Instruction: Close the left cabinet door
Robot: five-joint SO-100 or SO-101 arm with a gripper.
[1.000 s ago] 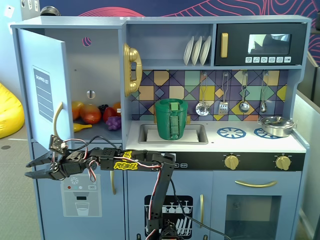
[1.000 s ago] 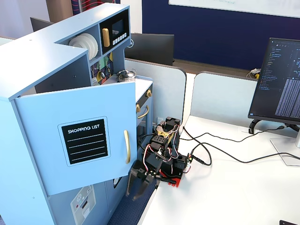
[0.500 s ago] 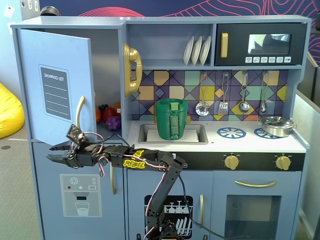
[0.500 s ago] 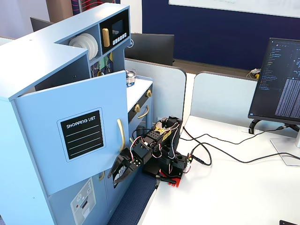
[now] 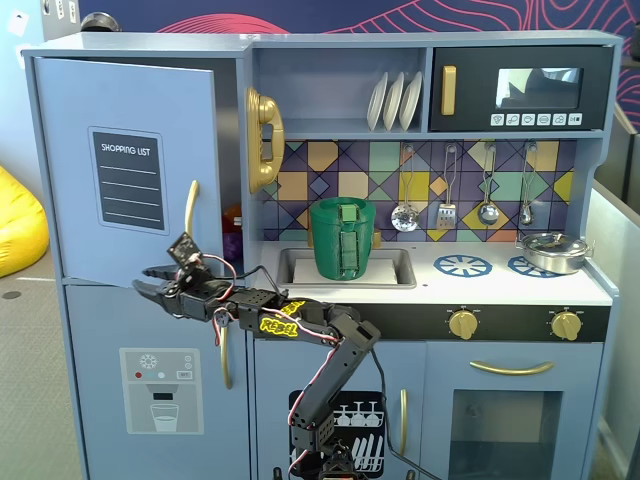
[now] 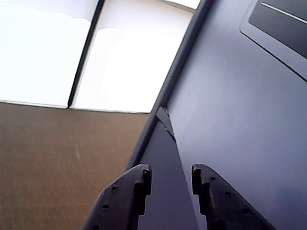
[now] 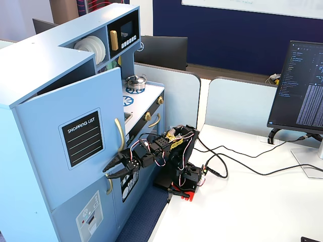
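**Wrist view: claw narrowly parted at the fridge door**

The gripper (image 6: 171,179) is seen with a narrow gap, holding nothing. The left cabinet door (image 5: 125,170) is swung partly ajar at the toy kitchen's (image 5: 520,290) upper left, with the gripper (image 5: 143,280) just below its bottom edge.

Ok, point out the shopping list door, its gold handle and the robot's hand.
shopping list door (image 5: 70,180): a fixed view, bare blue panel.
gold handle (image 5: 190,205): a fixed view, mid-curve.
hand (image 7: 112,171): a fixed view, between fingertips.
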